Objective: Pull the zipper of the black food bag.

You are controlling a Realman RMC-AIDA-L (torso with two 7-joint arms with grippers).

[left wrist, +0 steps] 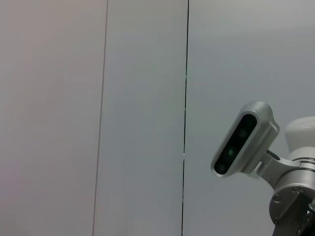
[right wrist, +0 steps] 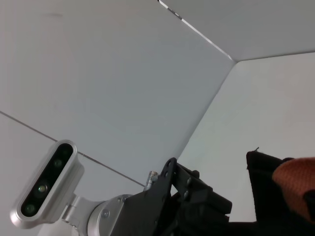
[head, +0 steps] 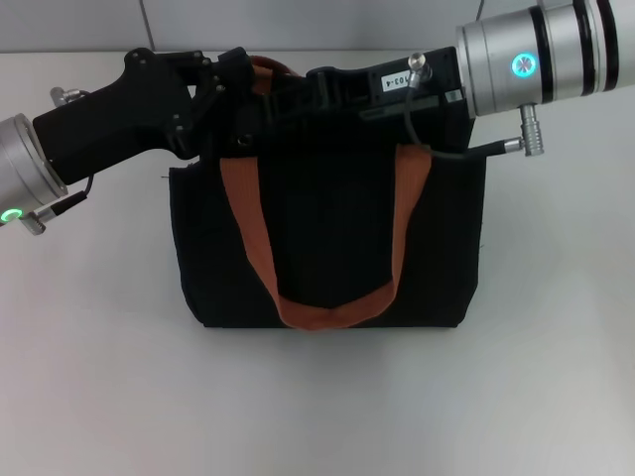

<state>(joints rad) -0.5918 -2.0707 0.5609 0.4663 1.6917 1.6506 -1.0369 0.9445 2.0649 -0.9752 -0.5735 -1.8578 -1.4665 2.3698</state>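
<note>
The black food bag (head: pixel 437 248) stands on the white table in the middle of the head view, with an orange-brown handle (head: pixel 248 233) hanging down its front. My left gripper (head: pixel 236 94) reaches in from the left and is at the bag's upper left edge. My right gripper (head: pixel 303 97) reaches in from the right along the bag's top edge, close to the left one. The zipper pull is hidden behind the grippers. The right wrist view shows the left gripper (right wrist: pixel 194 204) next to a corner of the bag (right wrist: pixel 263 182) and a bit of strap (right wrist: pixel 295 179).
The white table (head: pixel 99 387) extends in front of the bag and to both sides. A pale wall (head: pixel 79 25) stands just behind the bag. The left wrist view shows only the wall and the right arm's wrist camera (left wrist: pixel 243 140).
</note>
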